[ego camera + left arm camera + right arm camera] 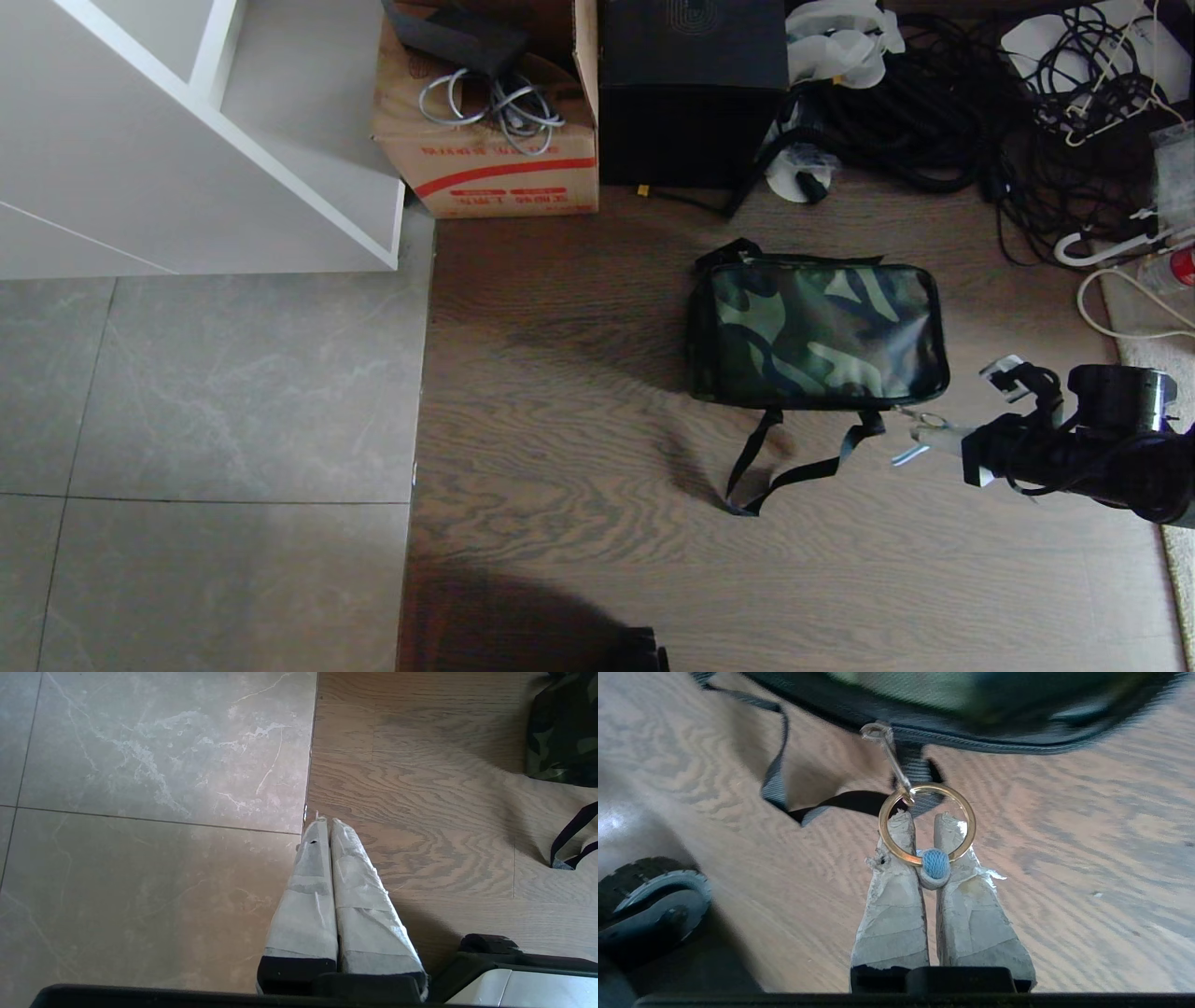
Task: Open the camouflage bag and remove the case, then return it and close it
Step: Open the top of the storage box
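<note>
The camouflage bag lies zipped shut on the wood floor, so nothing inside shows. It is soft and boxy with a black strap. The right gripper reaches in low, pinching the gold ring on its zipper pull. The left gripper hangs closed, empty.
</note>
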Robot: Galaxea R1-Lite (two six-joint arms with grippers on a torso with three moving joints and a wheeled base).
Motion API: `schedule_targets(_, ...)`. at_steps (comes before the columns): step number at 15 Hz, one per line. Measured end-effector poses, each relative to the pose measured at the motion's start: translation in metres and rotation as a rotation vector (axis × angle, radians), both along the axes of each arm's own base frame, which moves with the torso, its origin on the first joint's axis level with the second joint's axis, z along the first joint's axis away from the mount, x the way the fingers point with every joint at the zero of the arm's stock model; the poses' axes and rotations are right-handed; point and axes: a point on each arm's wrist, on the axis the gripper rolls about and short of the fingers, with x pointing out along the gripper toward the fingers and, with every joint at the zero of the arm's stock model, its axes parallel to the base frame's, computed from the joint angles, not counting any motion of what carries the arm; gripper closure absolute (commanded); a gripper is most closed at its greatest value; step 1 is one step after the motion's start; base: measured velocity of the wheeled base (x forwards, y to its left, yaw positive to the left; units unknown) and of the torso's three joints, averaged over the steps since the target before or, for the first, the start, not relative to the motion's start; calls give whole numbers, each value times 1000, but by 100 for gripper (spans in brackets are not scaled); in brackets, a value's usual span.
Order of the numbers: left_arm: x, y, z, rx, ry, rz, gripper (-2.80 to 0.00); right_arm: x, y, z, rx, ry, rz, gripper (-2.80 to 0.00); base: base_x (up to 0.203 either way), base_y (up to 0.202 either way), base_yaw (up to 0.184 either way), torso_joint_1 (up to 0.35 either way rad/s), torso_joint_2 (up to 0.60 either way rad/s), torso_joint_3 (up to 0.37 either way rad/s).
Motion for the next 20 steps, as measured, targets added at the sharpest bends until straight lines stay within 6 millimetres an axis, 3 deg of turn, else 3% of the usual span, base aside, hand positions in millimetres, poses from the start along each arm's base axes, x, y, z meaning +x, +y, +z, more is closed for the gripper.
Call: schedule_targets(20, 0, 0, 0, 0, 0, 1, 0, 24, -56, -8, 33, 22, -40, 0, 0, 0, 0, 0, 0, 0)
